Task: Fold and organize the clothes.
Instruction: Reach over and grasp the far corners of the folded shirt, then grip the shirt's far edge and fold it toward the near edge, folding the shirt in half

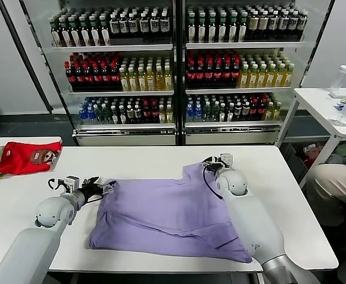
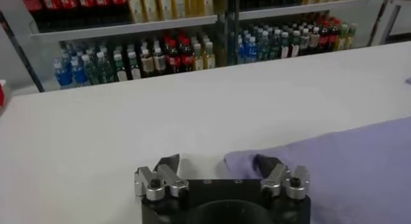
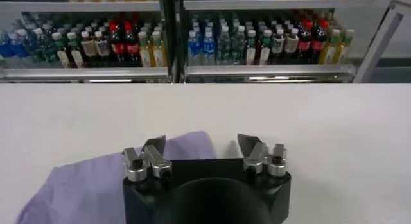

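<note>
We see the lavender T-shirt [image 1: 173,213] lying flat on the white table [image 1: 161,157], print not showing from the head view, body already part-folded w/ a crease running diag across it. Its long axis runs roughly left-right across the table front; one sleeve or shoulder pokes up toward the shelves at the far right corner.

Rel. to the shirt: left gripper [image 1: 99,189] sits at the shirt's left edge, near the far-left corner, low on the table. Its fingers are apart; in the left wrist view [image 2: 221,162] one fingertip touches or just overlaps the purple hem, the other is over bare table. Nothing clamped yet.

Right gripper [image 1: 215,161] is at the shirt's far right corner, by the raised sleeve. Fingers apart too; right wrist view [image 3: 204,144] shows cloth just under one finger, bare table under the other. Not gripping.

We judge both arms are about equally near their own corners, so the next move prob. needs both to close on the far edge and carry it over toward the robot.

Beyond the shirt: red garment [image 1: 26,157] lies well off to the left on the adjoining table, bottle shelves [image 1: 176,65] behind.
</note>
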You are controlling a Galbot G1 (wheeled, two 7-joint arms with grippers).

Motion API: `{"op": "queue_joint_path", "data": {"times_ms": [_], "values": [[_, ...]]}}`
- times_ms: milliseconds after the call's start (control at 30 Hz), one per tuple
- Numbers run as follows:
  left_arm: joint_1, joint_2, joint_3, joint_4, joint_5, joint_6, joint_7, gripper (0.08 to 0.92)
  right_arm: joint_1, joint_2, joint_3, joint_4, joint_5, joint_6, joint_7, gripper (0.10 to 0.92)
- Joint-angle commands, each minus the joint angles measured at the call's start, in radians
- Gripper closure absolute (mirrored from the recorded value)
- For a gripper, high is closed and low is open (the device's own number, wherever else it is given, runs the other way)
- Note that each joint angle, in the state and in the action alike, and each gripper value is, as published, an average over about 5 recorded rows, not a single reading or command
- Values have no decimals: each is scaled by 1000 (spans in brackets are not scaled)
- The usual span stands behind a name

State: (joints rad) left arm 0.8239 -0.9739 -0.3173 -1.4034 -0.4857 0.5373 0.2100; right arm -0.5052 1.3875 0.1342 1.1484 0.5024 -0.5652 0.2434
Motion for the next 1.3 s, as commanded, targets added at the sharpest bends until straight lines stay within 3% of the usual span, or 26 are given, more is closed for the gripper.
{"op": "queue_joint_path", "data": {"times_ms": [33, 400, 500, 633, 833, 1067, 1300], "values": [[-2, 3, 11, 1, 11, -3, 21, 354, 10, 16, -1, -31, -1, 0, -4, 405], [15, 3, 11, -23, -2, -21, 28, 666, -18, 0, 18, 28, 2, 42, -23, 733], [43, 20, -13, -77, -70, -37, -1, 753, -58, -35, 24, 145, 27, 49, -19, 820], [139, 64, -56, -228, -185, -70, -75, 867, -177, -124, 37, 431, 98, 0, 23, 902], [301, 96, -105, -399, -241, -102, -131, 914, -393, -238, 92, 748, 145, -14, 47, 908], [430, 106, -140, -419, -216, -158, -132, 914, -573, -276, 135, 885, 138, -13, 58, 908], [478, 96, -162, -426, -207, -185, -131, 914, -687, -279, 161, 970, 114, -13, 56, 908]]}}
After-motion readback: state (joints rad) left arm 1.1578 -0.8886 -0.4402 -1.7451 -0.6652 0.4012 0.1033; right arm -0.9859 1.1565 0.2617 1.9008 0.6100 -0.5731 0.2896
